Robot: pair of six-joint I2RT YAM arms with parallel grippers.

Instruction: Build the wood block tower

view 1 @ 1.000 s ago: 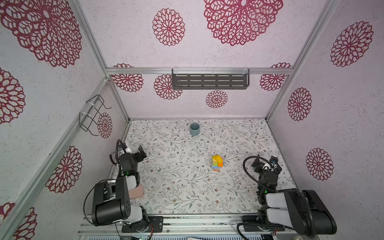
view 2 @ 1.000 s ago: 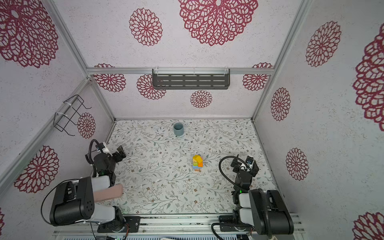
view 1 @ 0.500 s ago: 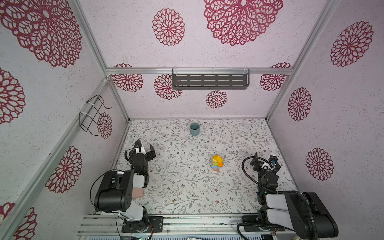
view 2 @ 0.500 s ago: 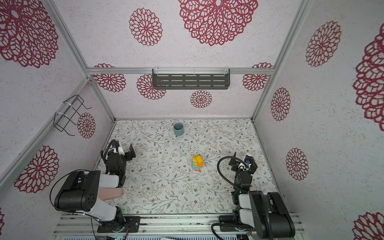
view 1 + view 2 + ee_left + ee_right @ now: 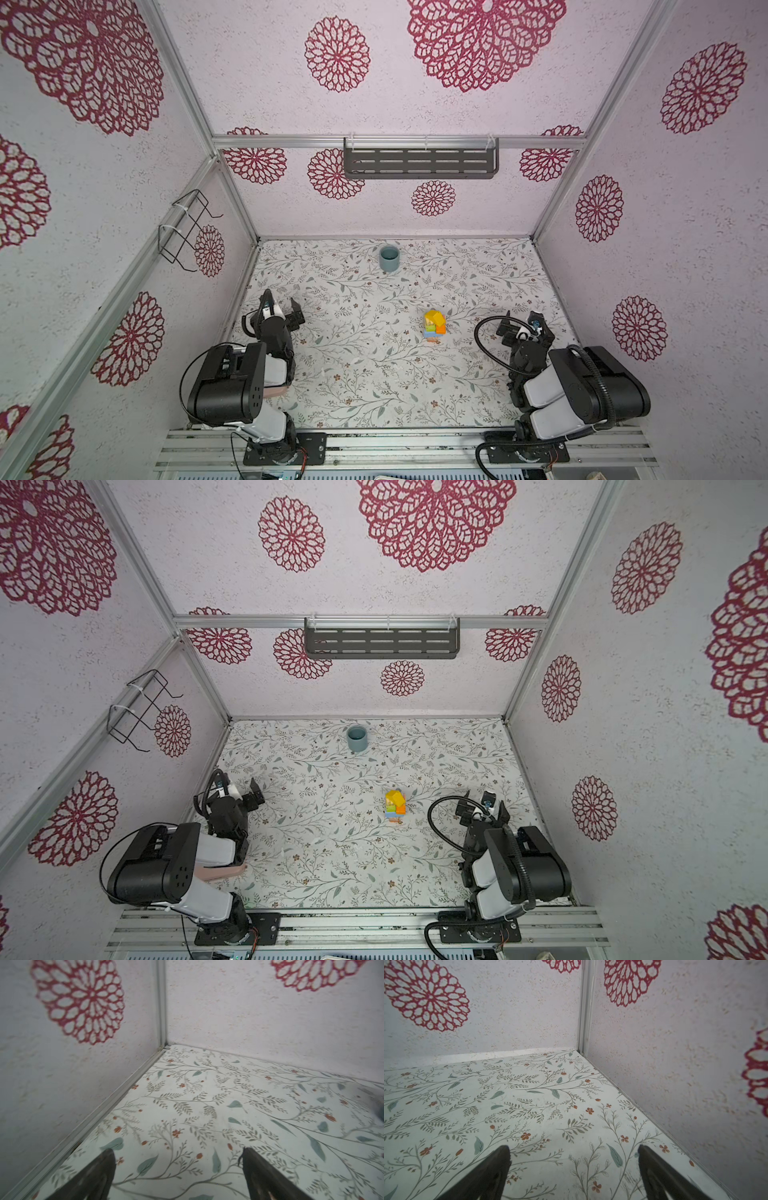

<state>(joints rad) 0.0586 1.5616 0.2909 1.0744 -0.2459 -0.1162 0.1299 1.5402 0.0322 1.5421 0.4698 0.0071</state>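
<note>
Left end effector point(image 5: 284, 308) farther from wall point(image 5: 187, 316)

tower point(image 5: 434, 326) on tabletop point(image 5: 353, 374) right of centre, cup point(image 5: 389, 258) well behind it near back wall point(image 5: 374, 216), left claw point(image 5: 283, 306) far to its left, right claw point(image 5: 523, 327) to its right, case point(image 5: 224, 870) under left arm point(image 5: 153, 866)

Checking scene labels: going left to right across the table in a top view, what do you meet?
left claw → cup → block tower → right claw
</note>
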